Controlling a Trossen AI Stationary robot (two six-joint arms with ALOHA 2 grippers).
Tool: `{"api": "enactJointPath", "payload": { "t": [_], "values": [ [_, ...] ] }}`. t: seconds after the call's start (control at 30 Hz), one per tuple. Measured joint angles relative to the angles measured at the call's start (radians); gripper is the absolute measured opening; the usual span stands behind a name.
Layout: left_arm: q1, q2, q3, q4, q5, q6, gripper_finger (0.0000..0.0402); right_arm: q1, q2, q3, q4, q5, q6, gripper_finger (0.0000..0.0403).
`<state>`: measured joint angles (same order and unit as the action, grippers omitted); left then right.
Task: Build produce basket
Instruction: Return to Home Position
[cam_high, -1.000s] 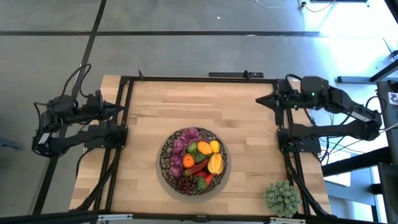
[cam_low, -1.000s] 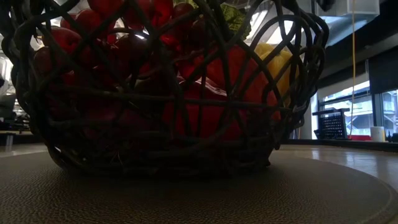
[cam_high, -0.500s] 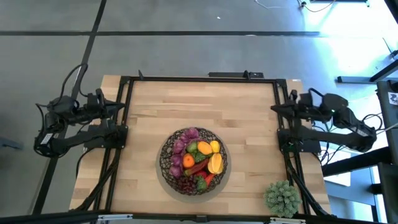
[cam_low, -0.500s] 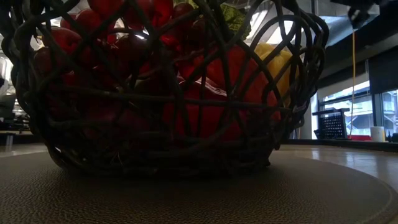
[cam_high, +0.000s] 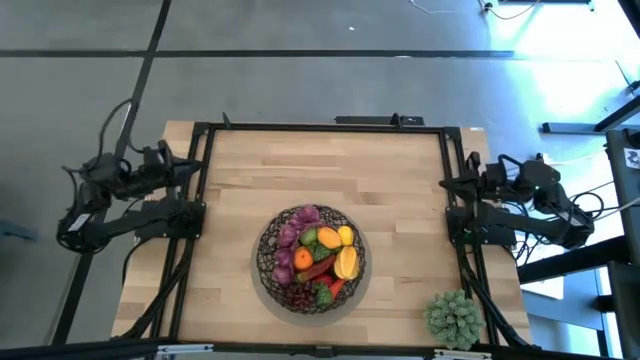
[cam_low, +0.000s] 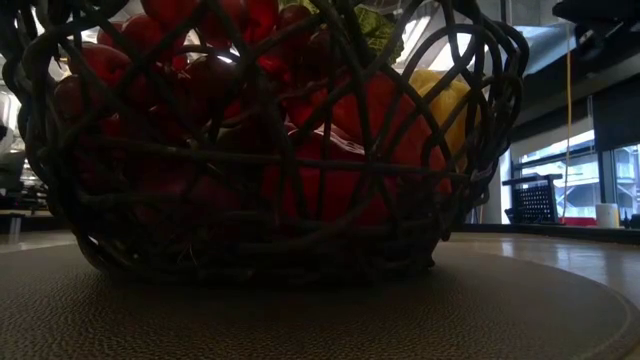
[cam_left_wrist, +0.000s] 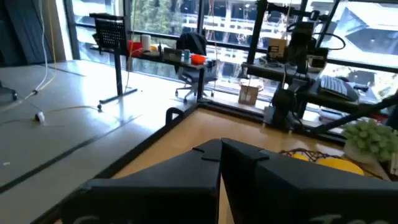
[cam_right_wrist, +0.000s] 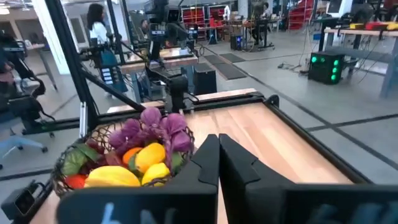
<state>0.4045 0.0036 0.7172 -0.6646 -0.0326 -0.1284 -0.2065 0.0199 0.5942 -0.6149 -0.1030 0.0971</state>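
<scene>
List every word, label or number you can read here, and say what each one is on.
No text is readable in any view.
White label at the right edge of the high view: too small to read.
Yellowish panel in the room behind, left wrist view: too blurred to read.

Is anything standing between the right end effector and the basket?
Nothing visible does. Bare table lies between the right end effector at the table's right edge and the basket; the spiky plant sits off that line.
</scene>
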Motion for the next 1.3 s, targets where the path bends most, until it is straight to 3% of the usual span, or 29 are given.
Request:
{"api": "enactJointPath", "payload": {
  "t": [0.23,0.6,1.03,1.3],
  "values": [
    [0.000,0.000,-0.189,0.181,0.006,0.004,0.0000,0.000,-0.007,-0.088,0.164,-0.033,-0.013,0.0000],
    [0.000,0.001,-0.432,0.397,0.061,0.014,0.0000,0.000,-0.006,-0.386,0.577,-0.085,-0.005,0.0000],
    [0.000,0.000,-0.593,0.506,0.113,0.059,0.0000,0.000,-0.006,-0.585,0.754,-0.111,-0.051,0.0000],
    [0.000,0.000,-0.665,0.578,0.162,0.071,0.0000,0.000,-0.002,-0.588,0.723,-0.112,-0.104,0.0000]
  ]
}}
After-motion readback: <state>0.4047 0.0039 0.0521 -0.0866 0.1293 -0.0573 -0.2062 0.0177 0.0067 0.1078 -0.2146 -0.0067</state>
